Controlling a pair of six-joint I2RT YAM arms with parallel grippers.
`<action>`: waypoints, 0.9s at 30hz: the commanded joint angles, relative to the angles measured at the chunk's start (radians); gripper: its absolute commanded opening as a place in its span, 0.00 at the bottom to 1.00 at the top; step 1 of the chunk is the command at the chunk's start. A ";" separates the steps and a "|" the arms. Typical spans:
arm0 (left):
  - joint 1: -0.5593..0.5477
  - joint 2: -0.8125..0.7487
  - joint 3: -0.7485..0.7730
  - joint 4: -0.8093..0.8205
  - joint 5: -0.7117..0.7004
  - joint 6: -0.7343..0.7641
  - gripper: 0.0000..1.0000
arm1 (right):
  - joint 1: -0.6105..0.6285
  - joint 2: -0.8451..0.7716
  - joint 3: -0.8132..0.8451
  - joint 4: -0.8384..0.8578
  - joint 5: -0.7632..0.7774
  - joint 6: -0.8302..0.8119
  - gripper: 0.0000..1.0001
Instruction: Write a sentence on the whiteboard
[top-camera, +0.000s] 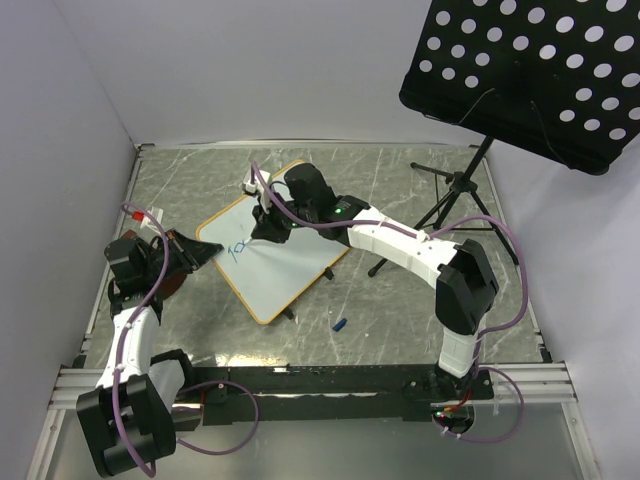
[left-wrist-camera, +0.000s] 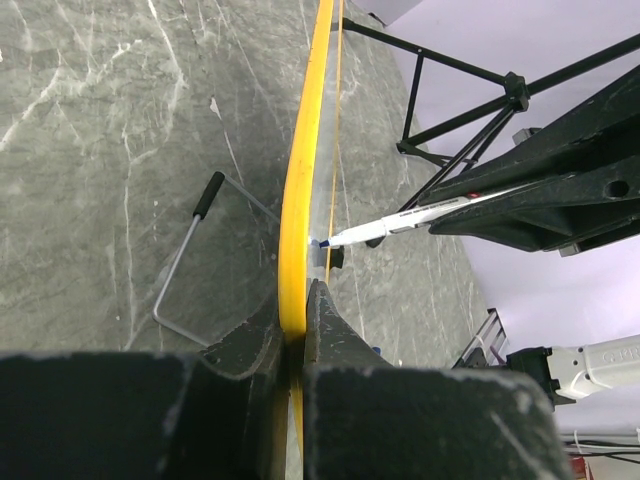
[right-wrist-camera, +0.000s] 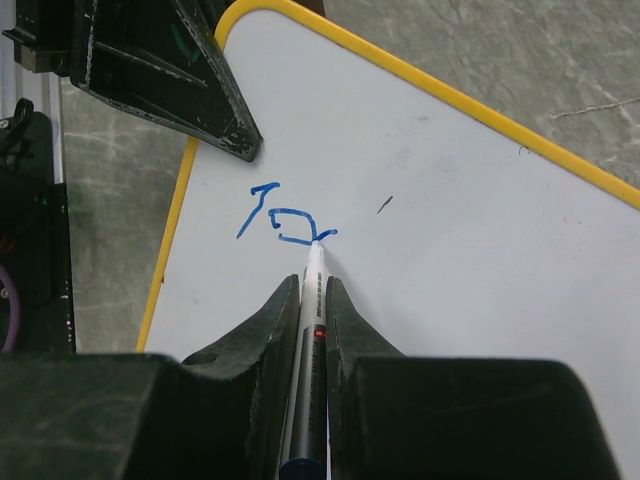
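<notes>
The whiteboard (top-camera: 285, 270) lies tilted on the grey table, white with a yellow-orange frame. My left gripper (top-camera: 203, 250) is shut on its left corner; in the left wrist view the jaws (left-wrist-camera: 295, 322) pinch the yellow frame edge (left-wrist-camera: 298, 190). My right gripper (right-wrist-camera: 312, 288) is shut on a white marker (right-wrist-camera: 314, 325), whose blue tip touches the board (right-wrist-camera: 470, 250). The sentence (right-wrist-camera: 283, 222) is only a few blue strokes near the left corner, also faint from above (top-camera: 238, 250). The marker (left-wrist-camera: 420, 213) meets the board from the right in the left wrist view.
A black perforated music-stand panel (top-camera: 530, 70) hangs over the back right, its tripod (top-camera: 452, 195) standing on the table. A small blue cap (top-camera: 339, 324) lies in front of the board. A wire foot (left-wrist-camera: 185, 262) sticks out beneath the board. A metal rail (top-camera: 330, 380) runs along the near edge.
</notes>
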 joint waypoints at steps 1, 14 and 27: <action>-0.003 -0.003 0.018 0.048 0.001 0.095 0.01 | -0.006 -0.038 -0.026 0.020 0.004 0.000 0.00; -0.003 -0.005 0.018 0.048 0.002 0.094 0.01 | -0.014 -0.053 -0.029 0.025 0.036 -0.009 0.00; -0.003 -0.003 0.016 0.056 0.005 0.089 0.01 | -0.034 -0.035 0.015 0.025 0.050 -0.001 0.00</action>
